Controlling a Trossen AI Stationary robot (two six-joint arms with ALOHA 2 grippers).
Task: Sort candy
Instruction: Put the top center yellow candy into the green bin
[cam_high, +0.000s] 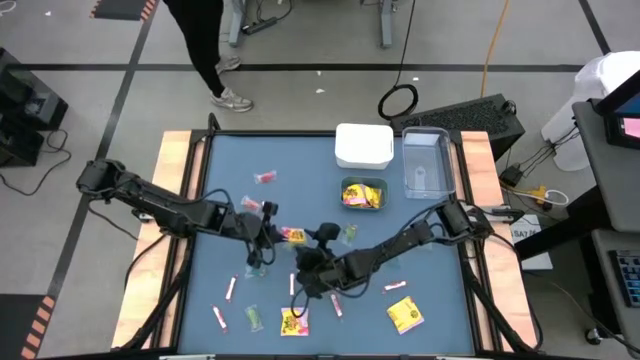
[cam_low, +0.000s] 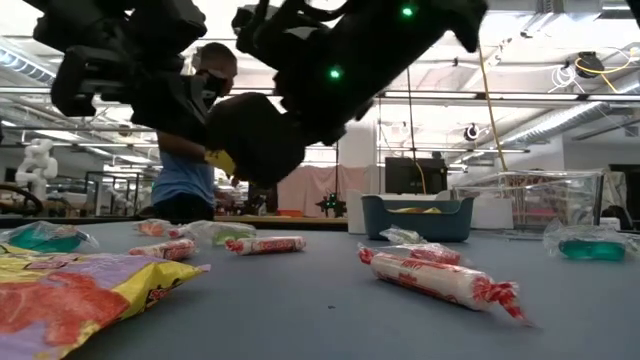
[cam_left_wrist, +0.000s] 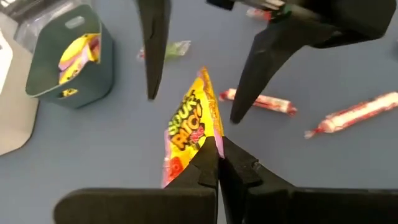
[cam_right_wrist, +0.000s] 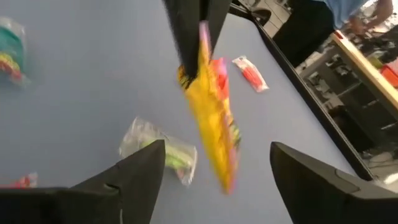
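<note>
My left gripper (cam_left_wrist: 217, 146) (cam_high: 274, 232) is shut on a yellow candy packet with red print (cam_left_wrist: 191, 121) (cam_right_wrist: 214, 124) above the middle of the blue table. My right gripper (cam_right_wrist: 217, 149) (cam_high: 298, 250) is open. Its two fingers (cam_left_wrist: 152, 56) stand on either side of the packet's free end without touching it. More candy lies flat on the table: yellow packets (cam_high: 404, 315) (cam_high: 294, 321), pink-white sticks (cam_high: 230, 288) (cam_low: 440, 275), and green pieces (cam_high: 253, 317). My left gripper pinches one end of the packet (cam_left_wrist: 204, 142) between its two shut fingers. The fingers come slanting down from the table's left side. The packet is lifted clear of the table and hangs tilted from the fingers (cam_right_wrist: 189, 37), its free end toward my right gripper.
A teal container (cam_high: 363, 193) holding yellow packets, a white container (cam_high: 363, 145) and a clear one (cam_high: 425, 162) stand at the far right of the table. A person (cam_low: 190, 170) stands beyond the far edge. Wooden rails (cam_high: 178, 170) border the table.
</note>
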